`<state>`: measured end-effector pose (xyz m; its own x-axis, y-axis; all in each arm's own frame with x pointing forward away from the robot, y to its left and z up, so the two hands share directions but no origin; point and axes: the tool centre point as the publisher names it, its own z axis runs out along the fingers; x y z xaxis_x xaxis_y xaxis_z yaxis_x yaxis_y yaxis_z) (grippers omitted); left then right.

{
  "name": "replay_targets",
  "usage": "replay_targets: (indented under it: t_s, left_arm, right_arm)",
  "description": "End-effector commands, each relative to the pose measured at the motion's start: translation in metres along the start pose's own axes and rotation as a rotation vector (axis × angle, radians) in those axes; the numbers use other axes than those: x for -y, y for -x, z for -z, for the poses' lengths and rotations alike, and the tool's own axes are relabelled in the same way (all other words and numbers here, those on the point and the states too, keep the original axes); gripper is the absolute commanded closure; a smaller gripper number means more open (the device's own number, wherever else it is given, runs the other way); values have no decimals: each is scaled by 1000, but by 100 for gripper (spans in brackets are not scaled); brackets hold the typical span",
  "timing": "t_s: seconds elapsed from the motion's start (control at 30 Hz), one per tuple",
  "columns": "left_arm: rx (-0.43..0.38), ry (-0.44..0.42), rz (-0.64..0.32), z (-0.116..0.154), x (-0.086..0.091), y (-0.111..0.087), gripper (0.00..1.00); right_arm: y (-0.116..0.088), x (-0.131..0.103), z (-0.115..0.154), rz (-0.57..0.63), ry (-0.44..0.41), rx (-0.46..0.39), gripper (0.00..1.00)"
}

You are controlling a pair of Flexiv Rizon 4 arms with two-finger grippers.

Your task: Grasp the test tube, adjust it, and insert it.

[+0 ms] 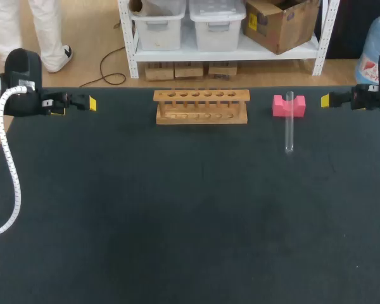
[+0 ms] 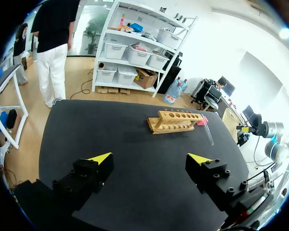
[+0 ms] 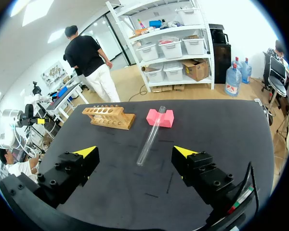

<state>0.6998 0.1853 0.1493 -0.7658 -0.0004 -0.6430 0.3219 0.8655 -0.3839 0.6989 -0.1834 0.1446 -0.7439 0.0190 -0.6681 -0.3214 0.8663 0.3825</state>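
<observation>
Task not begun. Test tube (image 1: 289, 123) ungrasped, lying on table (image 1: 177, 221), far end propped in notch of pink block (image 1: 279, 106), near end on mat. Wooden rack (image 1: 201, 106) well apart to tube's left, no tube seen in holes.

Left gripper (image 2: 151, 159) parked at left table edge, fingers spread wide, nothing held. Right gripper (image 3: 135, 152) at right edge, likewise apart and unloaded; tube ahead of it.

Left to do: grasp, upending, insertion. Nothing seen between tube and rack. Block touching tube, judged likely nudged at pickup.
</observation>
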Motion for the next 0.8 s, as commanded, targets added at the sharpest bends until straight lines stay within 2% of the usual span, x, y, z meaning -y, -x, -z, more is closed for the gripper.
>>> replay_targets:
  t_s: [0.03, 0.53, 0.73, 0.8]
  left_arm:
    - [-5, 6, 1, 0, 1, 1, 0]
    - [-5, 6, 1, 0, 1, 1, 0]
    - [45, -101, -112, 2, -8, 12, 0]
    - [65, -147, -185, 2, -10, 16, 0]
  right_arm:
    - [0, -2, 1, 0, -7, -1, 0]
    - [0, -2, 1, 0, -7, -1, 0]
    - [0, -2, 1, 0, -7, -1, 0]
    - [0, -2, 1, 0, -7, -1, 0]
